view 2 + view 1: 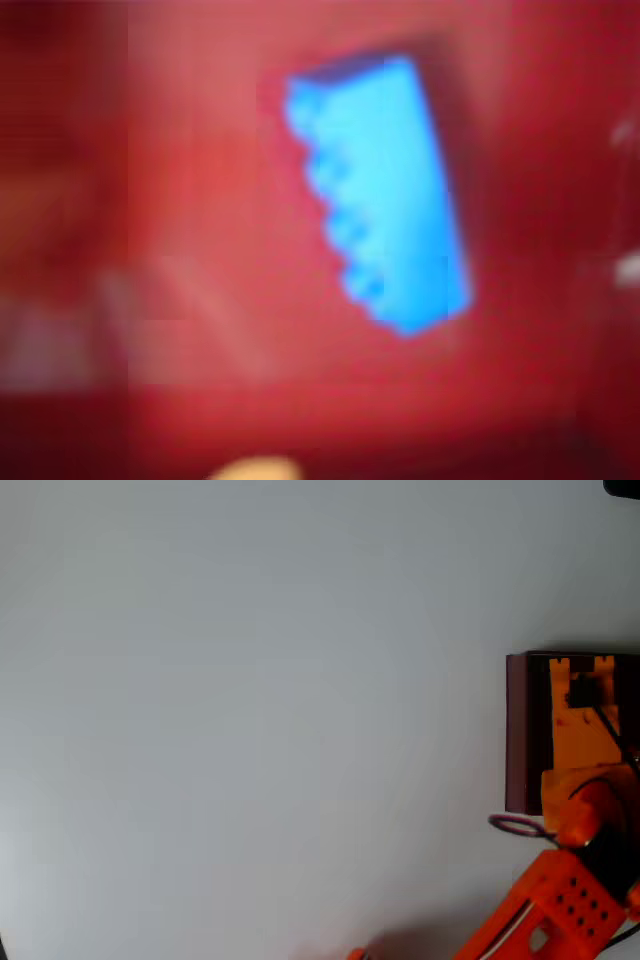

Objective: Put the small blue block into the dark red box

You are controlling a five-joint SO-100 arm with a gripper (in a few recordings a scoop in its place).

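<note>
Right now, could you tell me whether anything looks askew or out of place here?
Nothing looks damaged or spilled. In the blurred wrist view the small blue block lies tilted against red, and overhead the gripper reaches into the dark red box.

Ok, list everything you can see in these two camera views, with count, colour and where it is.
Rectangular box with thin dark red walls: one, maroon, at the right edge of the white table in the overhead view.
Small bright blue studded block: one, blue, against a red surface in the blurred wrist view.
White table: one, plain.
Orange robot arm: one, lower right, reaching over the box; its fingers sit above the box interior; open or shut unclear.
</note>
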